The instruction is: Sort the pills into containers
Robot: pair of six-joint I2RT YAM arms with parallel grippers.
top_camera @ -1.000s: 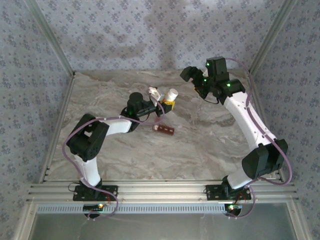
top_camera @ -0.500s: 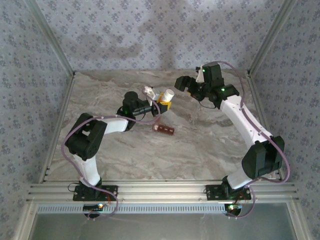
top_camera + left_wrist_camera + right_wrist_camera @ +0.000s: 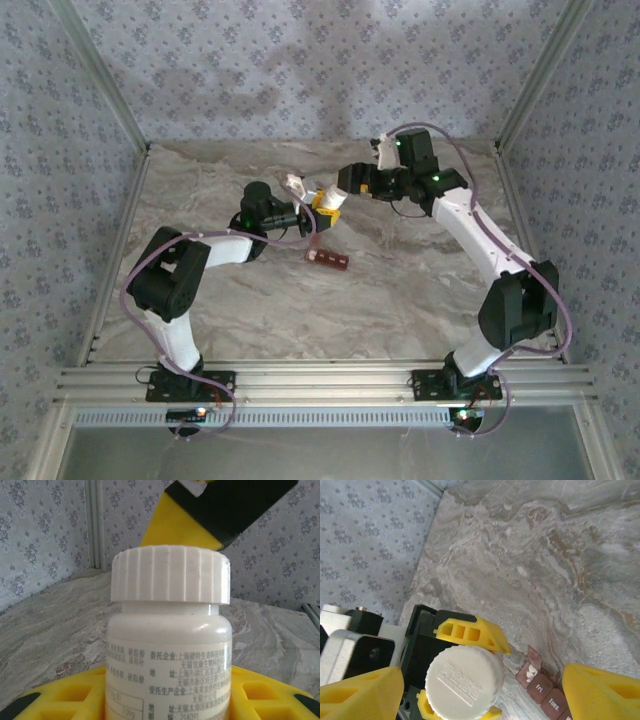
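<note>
The step looks like uncapping: the left gripper point(image 3: 322, 203) grips the white bottle point(image 3: 169, 645) over the far middle of the table point(image 3: 420, 290), the right gripper point(image 3: 351, 181), wide open and empty, faces its cap point(image 3: 464, 682) and must close and twist; the containers point(image 3: 327, 259) lie just nearer.

grey marbled tabletop point(image 3: 400, 300), blue floral wallpaper walls point(image 3: 250, 60), aluminium frame rails point(image 3: 320, 385).
</note>
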